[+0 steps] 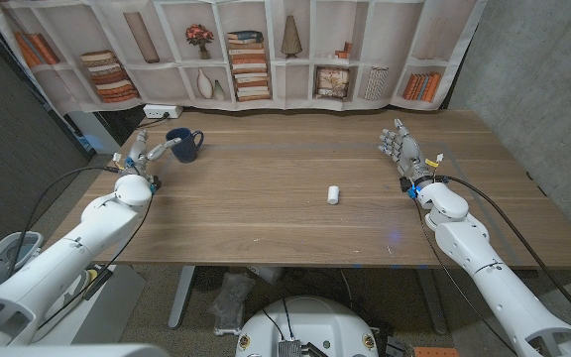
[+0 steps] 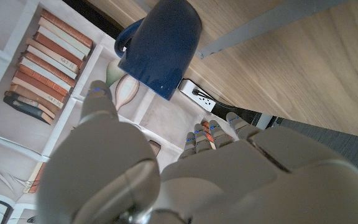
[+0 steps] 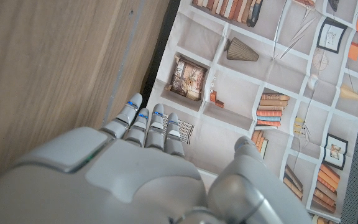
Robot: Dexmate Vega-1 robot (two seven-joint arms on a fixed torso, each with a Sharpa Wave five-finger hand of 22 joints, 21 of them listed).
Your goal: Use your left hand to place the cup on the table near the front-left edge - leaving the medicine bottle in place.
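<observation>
Light is even and soft from above, fairly bright on the table [image 1: 285, 188], with only faint shadows under the cup [image 1: 182, 145] and bottle [image 1: 333, 193]. The head view bends at its edges, the shelf backdrop [image 1: 236, 50] curving. In both wrist views the near hands are blurred, pale and slightly washed out.

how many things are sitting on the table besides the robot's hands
2. A dark blue cup stands at the far left, just by the left hand. A small white medicine bottle lies near the table's middle.
</observation>
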